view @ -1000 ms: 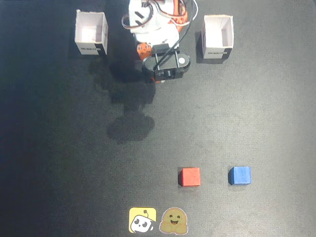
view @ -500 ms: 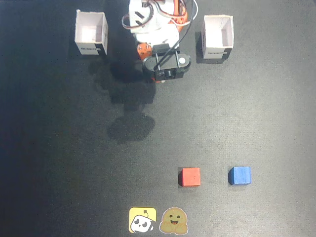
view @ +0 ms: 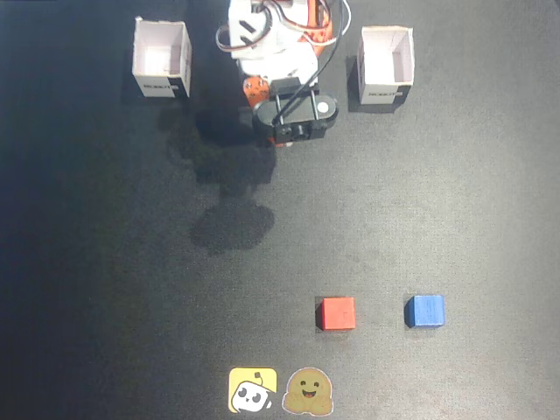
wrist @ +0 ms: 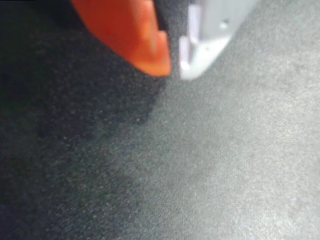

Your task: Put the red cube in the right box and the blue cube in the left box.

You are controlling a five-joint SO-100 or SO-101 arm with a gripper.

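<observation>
Cubes sit near the tabletop's near edge in the fixed view: the red cube (view: 337, 312) lies a little right of centre, and the blue cube (view: 424, 311) rests to its right, apart from it, both flat on the dark mat (view: 105, 289). Neither cube is touched by anything. At the far edge stand two white boxes with open tops, each with a black strip low on its front wall: one box (view: 161, 59) toward the far left corner, the other box (view: 386, 66) further right along the same edge. Both look empty. The arm (view: 276, 52) is folded up between the boxes, well away from the cubes. In the wrist view the gripper (wrist: 174, 62) hangs over bare mat, its orange finger (wrist: 135, 35) and white finger (wrist: 210, 35) tips close together with only a thin slit between them, clenched on nothing. Two cartoon stickers (view: 278, 390) lie at the near edge.
</observation>
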